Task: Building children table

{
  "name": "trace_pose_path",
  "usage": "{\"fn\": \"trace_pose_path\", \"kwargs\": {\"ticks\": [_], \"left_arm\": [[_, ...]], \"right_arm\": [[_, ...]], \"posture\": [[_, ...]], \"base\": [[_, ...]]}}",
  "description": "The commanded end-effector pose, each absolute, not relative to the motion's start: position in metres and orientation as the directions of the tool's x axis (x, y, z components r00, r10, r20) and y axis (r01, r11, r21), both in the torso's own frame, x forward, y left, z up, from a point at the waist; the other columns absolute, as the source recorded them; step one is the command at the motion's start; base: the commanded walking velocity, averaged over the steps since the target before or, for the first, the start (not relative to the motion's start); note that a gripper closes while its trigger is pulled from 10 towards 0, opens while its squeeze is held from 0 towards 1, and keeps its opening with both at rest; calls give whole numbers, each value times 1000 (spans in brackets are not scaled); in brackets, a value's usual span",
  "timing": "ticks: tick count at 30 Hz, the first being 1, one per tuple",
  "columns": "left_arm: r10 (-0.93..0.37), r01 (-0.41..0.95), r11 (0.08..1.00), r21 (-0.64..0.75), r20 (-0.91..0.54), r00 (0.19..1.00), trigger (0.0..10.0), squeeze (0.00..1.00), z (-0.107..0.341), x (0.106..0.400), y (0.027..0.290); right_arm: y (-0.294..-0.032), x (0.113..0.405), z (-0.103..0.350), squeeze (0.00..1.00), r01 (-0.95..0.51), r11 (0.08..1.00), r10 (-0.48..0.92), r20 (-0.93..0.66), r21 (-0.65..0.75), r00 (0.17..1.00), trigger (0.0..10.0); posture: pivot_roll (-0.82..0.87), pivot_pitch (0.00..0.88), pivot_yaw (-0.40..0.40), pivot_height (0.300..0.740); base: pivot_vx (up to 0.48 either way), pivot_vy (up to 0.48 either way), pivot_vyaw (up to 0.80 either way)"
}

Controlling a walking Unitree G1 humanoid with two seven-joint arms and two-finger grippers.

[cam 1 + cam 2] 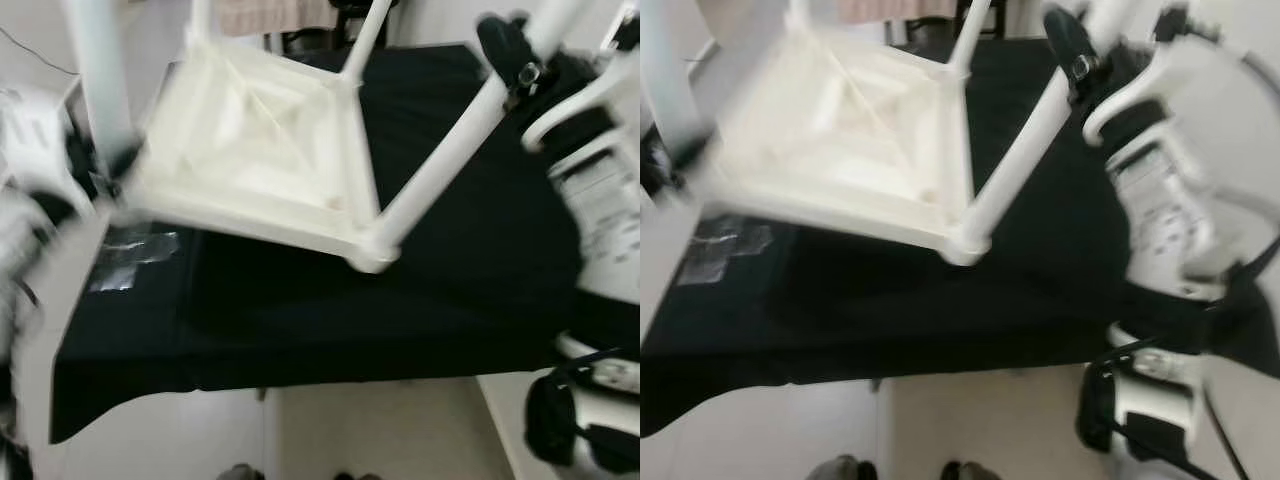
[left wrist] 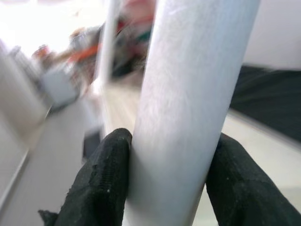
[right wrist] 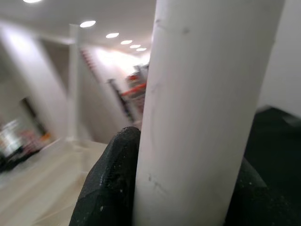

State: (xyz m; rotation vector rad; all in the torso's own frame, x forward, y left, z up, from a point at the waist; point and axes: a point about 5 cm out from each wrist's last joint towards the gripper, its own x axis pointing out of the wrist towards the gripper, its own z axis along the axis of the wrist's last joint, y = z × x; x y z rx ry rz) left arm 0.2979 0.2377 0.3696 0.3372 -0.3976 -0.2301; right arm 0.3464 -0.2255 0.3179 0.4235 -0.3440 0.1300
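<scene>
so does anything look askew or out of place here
The white table is upside down and tilted over the black cloth, legs up, each gripper's jaws shut on a leg. Clear tape is stuck to the cloth beneath.

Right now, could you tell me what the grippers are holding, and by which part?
Both hold the white children's table, upside down above the black surface: the left gripper grips one leg, the right gripper another leg.

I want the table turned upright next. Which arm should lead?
Probably right: the right gripper clamps a leg high up. The left gripper clamps its leg low, near the tabletop.
</scene>
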Motion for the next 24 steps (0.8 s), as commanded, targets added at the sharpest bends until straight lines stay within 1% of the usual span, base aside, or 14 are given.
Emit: {"fn": "trace_pose_path", "kwargs": {"ticks": [1, 2, 3, 4, 9, 10, 11, 12, 13, 14, 18, 19, 20, 24], "left_arm": [[-336, 161, 930, 331, 586, 737, 10000, 204, 435, 270, 237], [-336, 161, 930, 331, 586, 737, 10000, 204, 435, 270, 237], [-451, 238, 887, 395, 633, 630, 10000, 0, 488, 266, 211], [-451, 238, 887, 395, 633, 630, 10000, 0, 488, 266, 211], [-629, 414, 777, 474, 606, 488, 10000, 0, 533, 261, 159], [-629, 414, 777, 474, 606, 488, 10000, 0, 533, 261, 159], [-669, 460, 742, 487, 581, 464, 10000, 0, 537, 261, 148], [-669, 460, 742, 487, 581, 464, 10000, 0, 537, 261, 148], [-701, 505, 710, 491, 558, 443, 10000, 43, 540, 263, 139], [-731, 546, 678, 493, 532, 428, 10000, 1000, 541, 266, 131], [-749, 569, 657, 494, 514, 418, 10000, 1000, 542, 267, 125], [-784, 606, 616, 504, 473, 402, 10000, 1000, 540, 269, 118], [-819, 647, 566, 511, 438, 369, 10000, 1000, 539, 268, 113], [-854, 693, 508, 511, 406, 326, 10000, 1000, 537, 266, 110]], "right_arm": [[-230, 360, 248, 0, 33, 931, -46, 28, 363, 999, 0], [-230, 360, 248, 0, 33, 931, -46, 28, 363, 999, 0], [-206, 365, 206, 0, 103, 883, -56, -117, 457, 992, 0], [-206, 365, 206, 0, 103, 883, -56, -117, 457, 992, 0], [-147, 362, 154, 0, 210, 802, -18, -329, 559, 944, 0], [-147, 362, 154, 0, 210, 802, -18, -329, 559, 944, 0], [-132, 360, 144, 0, 244, 799, -23, -378, 549, 925, 2235], [-132, 360, 144, 0, 244, 799, -23, -378, 549, 925, 2235], [-118, 358, 135, 0, 267, 797, -24, -414, 541, 910, 4706], [-110, 358, 128, 0, 284, 800, -30, -438, 529, 899, 4510], [-105, 358, 124, 0, 294, 801, -35, -450, 521, 892, 4510], [-103, 360, 122, 0, 303, 802, -43, -457, 515, 888, 4314], [-103, 363, 122, 0, 320, 803, -62, -463, 503, 884, 10000], [-113, 368, 124, 0, 365, 804, -120, -473, 469, 873, 10000]], "posture": [[86, 81, 16, 740], [86, 81, 16, 740], [120, 70, 24, 740], [120, 70, 24, 740], [130, 68, 34, 740], [130, 68, 34, 740], [133, 66, 36, 740], [133, 66, 36, 740], [134, 68, 40, 740], [140, 66, 43, 740], [140, 66, 43, 740], [143, 67, 46, 740], [140, 69, 45, 740], [135, 74, 34, 740]], "base": [[0, 0, 0], [0, 0, 0], [0, 0, 0], [0, 0, 0], [0, 0, 0], [0, 0, 0], [0, 0, 0], [0, 0, 0], [0, 0, 0], [0, 0, 0], [0, 0, 0], [0, 0, 0], [0, 0, 0], [0, 0, 0]]}}
